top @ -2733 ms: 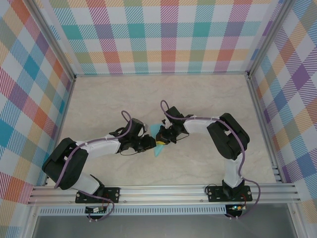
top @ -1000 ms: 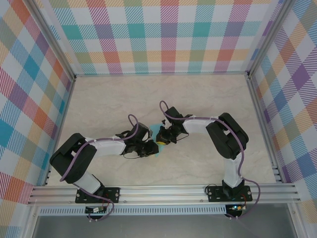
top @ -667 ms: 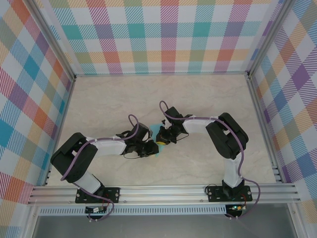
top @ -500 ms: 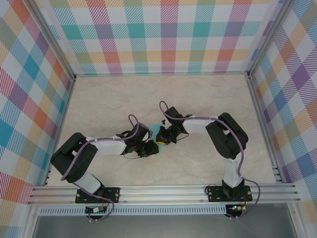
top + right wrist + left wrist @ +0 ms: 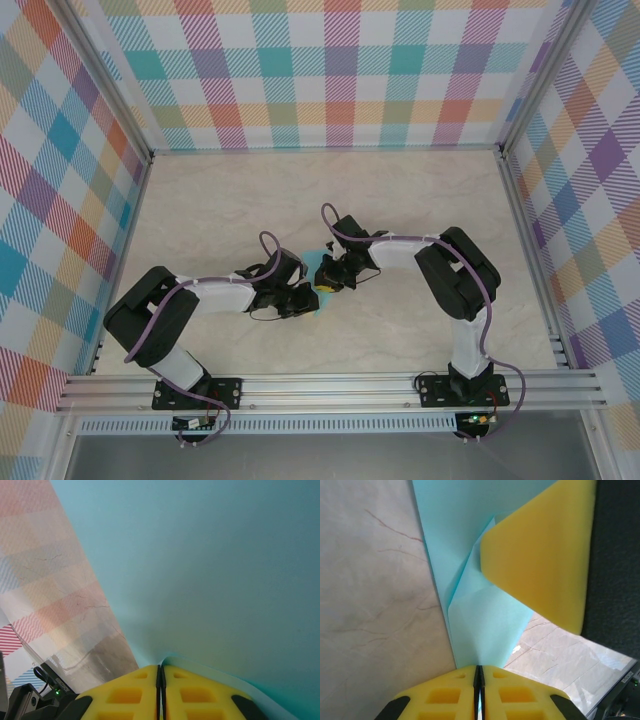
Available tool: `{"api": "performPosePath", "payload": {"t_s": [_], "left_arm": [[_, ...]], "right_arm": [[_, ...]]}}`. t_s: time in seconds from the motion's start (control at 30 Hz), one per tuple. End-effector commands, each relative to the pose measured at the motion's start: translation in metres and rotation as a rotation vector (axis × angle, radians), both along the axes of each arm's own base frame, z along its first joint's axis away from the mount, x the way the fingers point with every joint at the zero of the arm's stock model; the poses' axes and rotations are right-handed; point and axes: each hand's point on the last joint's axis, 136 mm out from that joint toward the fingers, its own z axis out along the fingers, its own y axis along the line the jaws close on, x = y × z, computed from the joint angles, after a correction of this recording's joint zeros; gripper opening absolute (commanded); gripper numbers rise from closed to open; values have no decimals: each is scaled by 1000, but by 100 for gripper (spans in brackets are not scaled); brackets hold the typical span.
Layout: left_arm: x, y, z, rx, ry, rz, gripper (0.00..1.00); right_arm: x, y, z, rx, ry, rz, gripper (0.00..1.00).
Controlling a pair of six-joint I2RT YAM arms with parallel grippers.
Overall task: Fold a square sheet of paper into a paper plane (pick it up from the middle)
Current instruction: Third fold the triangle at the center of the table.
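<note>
Near the middle of the table point(image 5: 420, 200), slightly closer to its near edge than its far one, the two arms meet over the sheet of paper point(image 5: 316, 264), which sits between them and is mostly hidden from above. The left gripper point(image 5: 308, 300) is clenched on the paper: from its wrist, the yellow fingers point(image 5: 447, 696) are pressed together with the narrow end of the turquoise sheet point(image 5: 475, 625) pinched in the seam. The right gripper point(image 5: 326, 286) is likewise clamped, its pads point(image 5: 125, 696) closed on an edge of the paper point(image 5: 210, 570) that curls up around them. One of its yellow fingers point(image 5: 540, 555) also presses on the sheet in the left wrist view. The paper is no longer a flat square; overlapping layers and slanted creases run along a long straight edge lying on the marbled surface point(image 5: 375, 605). I judge the folding to be partway through: some folds are made, but the slim pointed dart with wings is not yet recognisable, so further creasing remains. As for containers, none can be made out; the paper is carried by the claws and the table alone.
</note>
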Motion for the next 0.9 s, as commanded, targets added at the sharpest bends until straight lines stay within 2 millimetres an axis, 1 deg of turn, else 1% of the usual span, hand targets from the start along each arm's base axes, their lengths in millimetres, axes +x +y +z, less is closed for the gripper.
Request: {"api": "performPosePath", "payload": {"t_s": [0.0, 0.13, 0.23, 0.33, 0.43, 0.53, 0.6, 0.7, 0.87], "left_arm": [[-9, 14, -16, 92, 28, 5, 11], [-13, 21, -21, 119, 42, 13, 10], [-15, 24, -24, 131, 48, 20, 10], [-15, 25, -25, 134, 50, 22, 9], [-16, 25, -25, 138, 50, 20, 9], [-15, 25, -25, 139, 51, 22, 9], [-15, 26, -26, 141, 52, 22, 9], [-15, 25, -26, 142, 53, 22, 9], [-14, 25, -27, 146, 59, 22, 9]], "right_arm": [[3, 0, 2, -20, -22, 11, 15], [5, -9, 22, -48, -84, -5, 28], [8, -25, 37, -98, -148, -44, 36], [7, -38, 41, -137, -188, -69, 37], [1, -37, 35, -119, -163, -56, 30], [-8, -28, 28, -58, -118, -28, 19], [-13, -23, 25, -25, -96, -15, 15], [-17, -16, 21, 2, -74, 5, 13], [-22, -12, 14, 11, -48, 23, 13]]}}
